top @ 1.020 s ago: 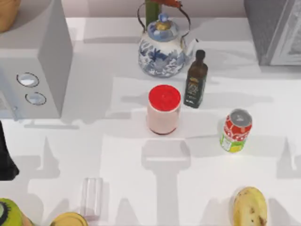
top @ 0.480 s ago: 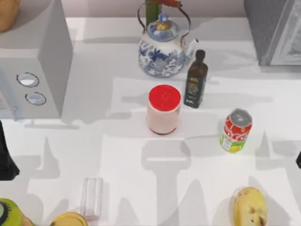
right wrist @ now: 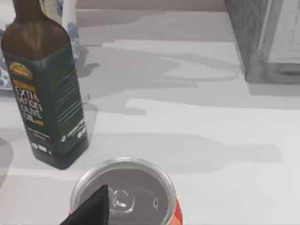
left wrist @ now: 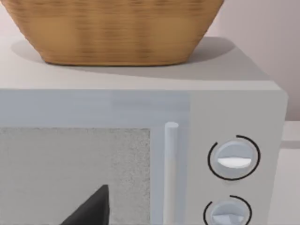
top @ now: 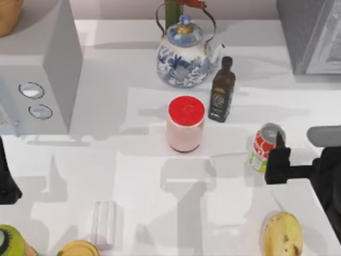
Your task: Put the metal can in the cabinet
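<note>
1. The right tool [top: 278, 154] hangs over the right side of the surface [top: 160, 181], just beside the can [top: 262, 145]; I cannot tell whether its fingers are apart or together.
2. The can stands upright on the surface, its silver top [right wrist: 124, 194] right under the right wrist camera.
3. An olive oil bottle [right wrist: 44, 84] stands near the can.
4. The cabinet [top: 311, 34] sits at the far right corner.
5. The left arm [top: 6, 176] waits at the left edge, facing the microwave [left wrist: 187, 154].

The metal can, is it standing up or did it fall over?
Standing up. The metal can shows its round silver top to the overhead camera, base on the table.
</note>
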